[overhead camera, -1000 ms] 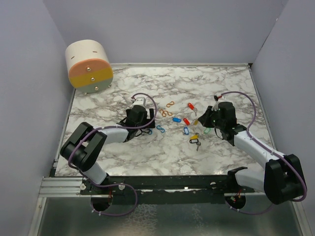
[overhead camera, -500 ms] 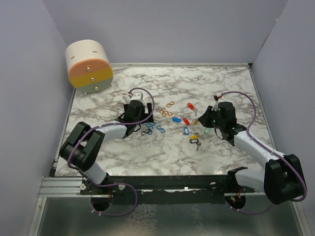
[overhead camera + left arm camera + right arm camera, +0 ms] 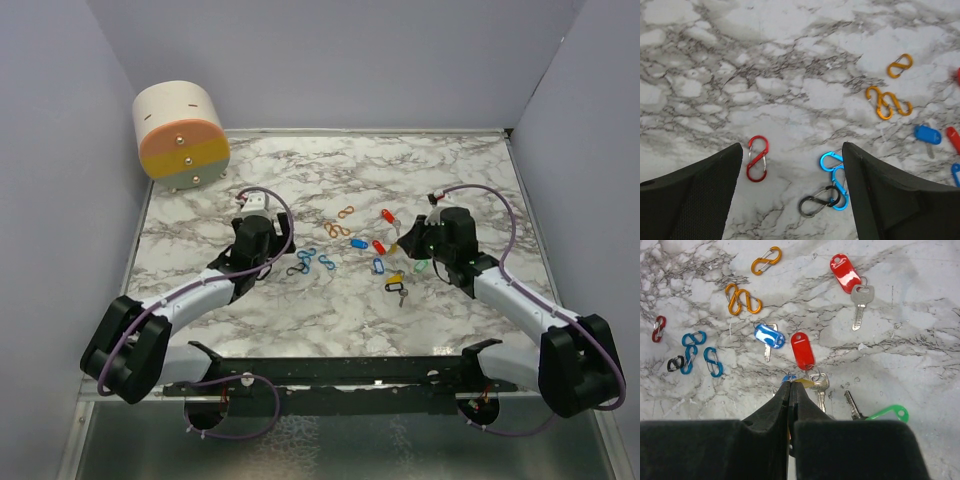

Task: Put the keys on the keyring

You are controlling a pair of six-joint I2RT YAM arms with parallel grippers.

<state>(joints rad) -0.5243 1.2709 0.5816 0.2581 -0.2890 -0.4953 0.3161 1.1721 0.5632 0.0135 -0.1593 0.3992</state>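
Several keys with coloured tags lie mid-table: a red one (image 3: 845, 273), a second red one (image 3: 802, 350), a blue one (image 3: 769, 335), a green one (image 3: 887, 413), and a black one (image 3: 396, 291). My right gripper (image 3: 789, 383) is shut just above them. A yellow tag (image 3: 807, 383) and another blue tag (image 3: 788, 377) peek out at its tips, and I cannot tell if it touches them. My left gripper (image 3: 791, 147) is open and empty above the marble, with a red clip (image 3: 757, 158) and linked blue and black clips (image 3: 832, 175) between its fingers.
Orange figure-eight clips (image 3: 887, 103) lie beyond the left gripper, also in the right wrist view (image 3: 742, 300). A cream, orange and grey cylinder (image 3: 180, 135) stands at the back left corner. Grey walls close in the marble table (image 3: 330, 320) on three sides.
My left arm has risen and shifted a little to the left, still over the blue and black clips on the table. My right gripper has shifted slightly and stays shut.
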